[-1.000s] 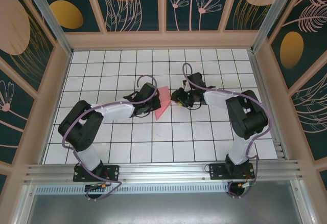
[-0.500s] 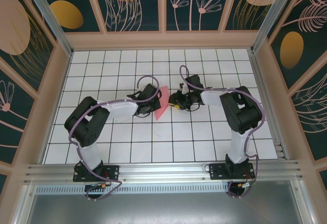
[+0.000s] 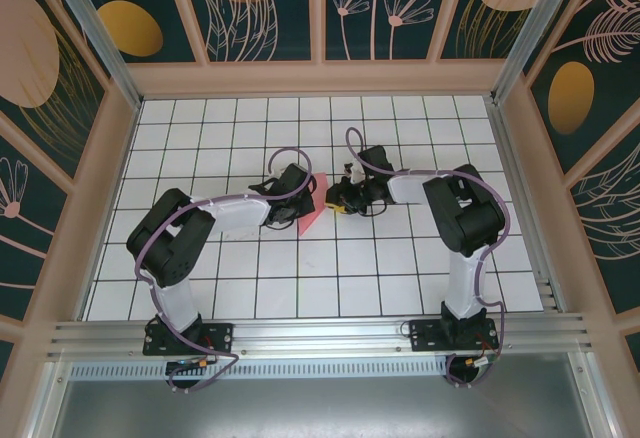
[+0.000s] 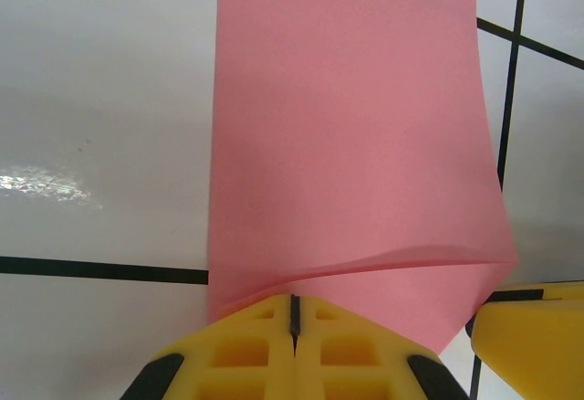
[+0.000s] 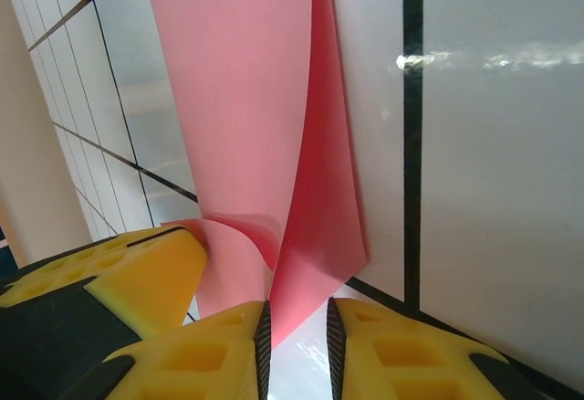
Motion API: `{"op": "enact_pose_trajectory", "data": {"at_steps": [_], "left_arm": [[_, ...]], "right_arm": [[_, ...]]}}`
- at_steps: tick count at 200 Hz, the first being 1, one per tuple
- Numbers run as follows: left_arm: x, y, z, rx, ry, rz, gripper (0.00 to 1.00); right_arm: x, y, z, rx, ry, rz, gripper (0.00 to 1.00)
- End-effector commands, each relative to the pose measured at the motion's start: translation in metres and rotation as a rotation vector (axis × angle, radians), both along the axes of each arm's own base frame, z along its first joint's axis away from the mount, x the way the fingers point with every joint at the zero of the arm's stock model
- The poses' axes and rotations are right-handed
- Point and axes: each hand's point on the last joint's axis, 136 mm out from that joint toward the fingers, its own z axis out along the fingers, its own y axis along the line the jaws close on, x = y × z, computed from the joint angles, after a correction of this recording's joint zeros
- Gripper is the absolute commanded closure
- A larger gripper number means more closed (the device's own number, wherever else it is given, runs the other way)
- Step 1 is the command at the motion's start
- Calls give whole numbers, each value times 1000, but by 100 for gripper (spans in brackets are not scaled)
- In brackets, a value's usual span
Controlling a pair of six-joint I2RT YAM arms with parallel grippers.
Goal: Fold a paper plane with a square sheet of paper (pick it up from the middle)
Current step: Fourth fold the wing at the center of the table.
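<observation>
Nearest in the left wrist view, the left fingers are pressed together, clamped on the near edge of the paper. That edge of the pink sheet is raised and bowed. One yellow tip of the right fingers sits just beside its corner.

In the right wrist view, the right fingers stand slightly apart. A curled lower edge of the paper dips into the gap, and white shows beside it, so it does not look pinched yet.

From above, the paper lies mid-worktop, between the left fingers and right fingers.

The step looks like taking a second hold for a fold. It would go best if the right fingers closed squarely on the edge without pushing it sideways, while the left grip stayed firm. After that both arms should travel together, so the thin sheet neither twists nor tears and its edges meet evenly before any crease is pressed.

- From above, the wrists cover most of the sheet, leaving a small pink wedge.
- How deep the edge sits in either grip is cut off at the bottom of the wrist views.
- Whether the overlapping pink layers are a fold or only a curl cannot be told.
- Whether the far edge touches the worktop cannot be told either.
</observation>
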Motion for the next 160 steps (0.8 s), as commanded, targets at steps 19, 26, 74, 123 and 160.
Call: {"op": "enact_pose_trajectory", "data": {"at_steps": [19, 26, 74, 123, 160], "left_arm": [[3, 1, 3, 22, -1, 3, 95], [3, 1, 4, 23, -3, 2, 95], [3, 3, 4, 26, -3, 3, 95], [2, 3, 2, 29, 1, 5, 95], [0, 4, 0, 34, 7, 3, 95]], "right_arm": [[12, 2, 17, 11, -68, -6, 72], [12, 3, 17, 13, -68, -4, 71], [9, 10, 15, 52, -51, 14, 71], [8, 13, 21, 80, -69, 24, 72], [7, 14, 29, 104, -96, 26, 63]]}}
